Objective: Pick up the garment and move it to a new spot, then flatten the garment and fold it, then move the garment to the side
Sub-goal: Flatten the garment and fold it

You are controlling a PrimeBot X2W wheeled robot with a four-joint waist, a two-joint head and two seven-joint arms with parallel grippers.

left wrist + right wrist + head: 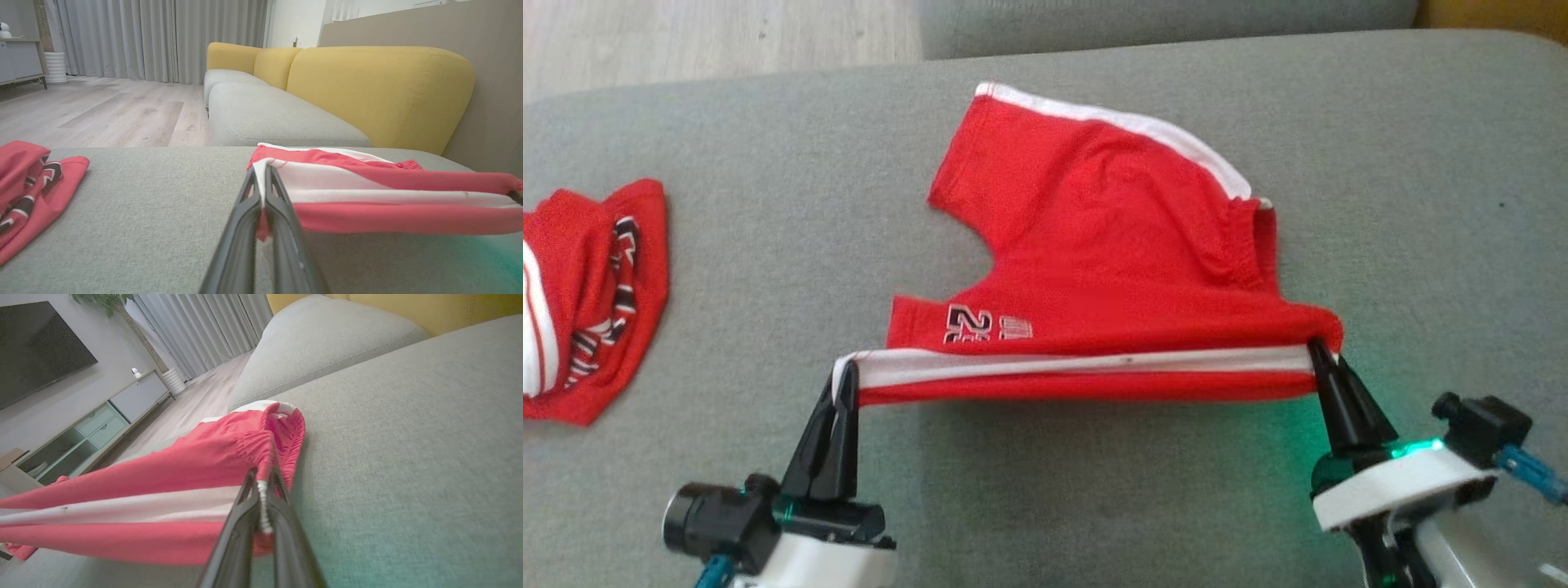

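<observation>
Partly legible "2" print on red shorts (1094,245), left end effector (848,369), right end effector (1315,348), both pinching its striped edge

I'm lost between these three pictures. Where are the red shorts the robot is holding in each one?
Head view: red shorts in the middle, near edge held between left gripper and right gripper.
Left wrist view: right of centre, stretching to the right edge.
Right wrist view: left half, running off the left edge.
Shared landmark: the white stripe pulled tight between the grippers.
</observation>
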